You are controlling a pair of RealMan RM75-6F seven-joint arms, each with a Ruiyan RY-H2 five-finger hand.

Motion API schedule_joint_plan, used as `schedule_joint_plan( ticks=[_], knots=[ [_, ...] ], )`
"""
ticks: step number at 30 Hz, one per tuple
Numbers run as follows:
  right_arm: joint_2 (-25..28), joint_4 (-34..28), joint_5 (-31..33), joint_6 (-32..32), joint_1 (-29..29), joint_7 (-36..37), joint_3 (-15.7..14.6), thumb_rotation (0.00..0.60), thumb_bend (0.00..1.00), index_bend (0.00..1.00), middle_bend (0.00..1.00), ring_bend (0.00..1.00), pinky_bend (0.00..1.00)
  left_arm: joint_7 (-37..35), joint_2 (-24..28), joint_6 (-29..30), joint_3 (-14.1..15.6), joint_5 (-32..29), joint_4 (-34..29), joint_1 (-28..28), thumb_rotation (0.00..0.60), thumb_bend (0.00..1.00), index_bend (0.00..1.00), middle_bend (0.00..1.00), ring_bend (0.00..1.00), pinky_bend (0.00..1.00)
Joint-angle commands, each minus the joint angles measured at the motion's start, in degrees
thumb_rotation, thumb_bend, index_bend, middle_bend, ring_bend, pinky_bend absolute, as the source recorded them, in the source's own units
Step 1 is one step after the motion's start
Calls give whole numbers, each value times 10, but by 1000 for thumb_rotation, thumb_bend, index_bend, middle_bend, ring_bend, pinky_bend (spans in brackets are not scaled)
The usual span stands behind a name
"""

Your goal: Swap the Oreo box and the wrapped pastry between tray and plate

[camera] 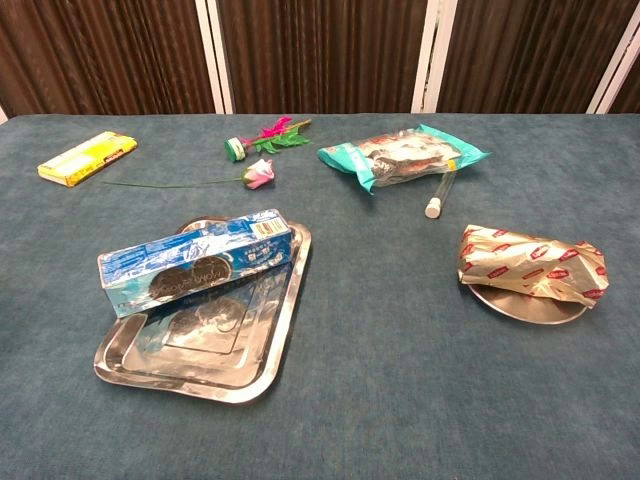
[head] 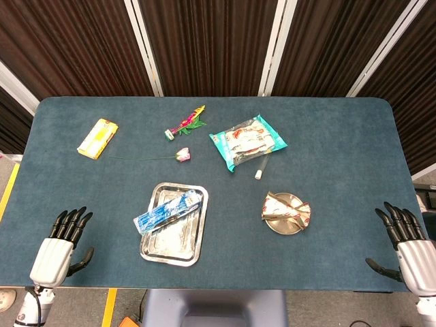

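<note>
Both hands are parked empty, fingers spread: left hand (head: 63, 240) lower left, right hand (head: 407, 242) lower right. Nothing's been swapped yet. Oreo box (head: 168, 210) sits on the tray (head: 172, 255), wrapped pastry (head: 286, 209) on the plate (head: 280, 226). Probably 1 item gets lifted off first.

The Oreo box (head: 168, 210) is resting in the tray (head: 172, 246) toward the table's (head: 340, 136) front edge, with the wrapped pastry (head: 286, 210) resting on the plate (head: 282, 225) to its right.
</note>
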Motion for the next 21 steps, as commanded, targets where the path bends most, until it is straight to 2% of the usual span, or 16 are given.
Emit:
schedule_joint_plan(
  ticks=[1, 5, 8, 15, 21],
  knots=[
    [0, -1, -1, -1, 0, 2, -1, 600, 154, 0, 0, 0, 0, -6, -13, -4, -5, 9, 7, 0, 600, 394, 0, 0, 0, 14],
    [-3, -1, -6, 1, -1, -6, -2, 600, 153, 0, 0, 0, 0, -45, -40, -30, 0, 39, 8, -19, 600, 362, 0, 0, 0, 15],
    [-6, -1, -9, -7, 2, -10, -4, 600, 154, 0, 0, 0, 0, -55, -66, -78, -9, 45, 5, -50, 600, 366, 0, 0, 0, 15],
    [7, -1, -25, -20, 9, 19, -16, 600, 154, 0, 0, 0, 0, 22, -138, -173, -66, -10, -2, -104, 600, 358, 0, 0, 0, 15],
    [17, 4, -23, -14, 9, 43, -16, 600, 154, 0, 0, 0, 0, 86, -184, -240, -124, -109, 13, -137, 600, 358, 0, 0, 0, 15]
  ],
)
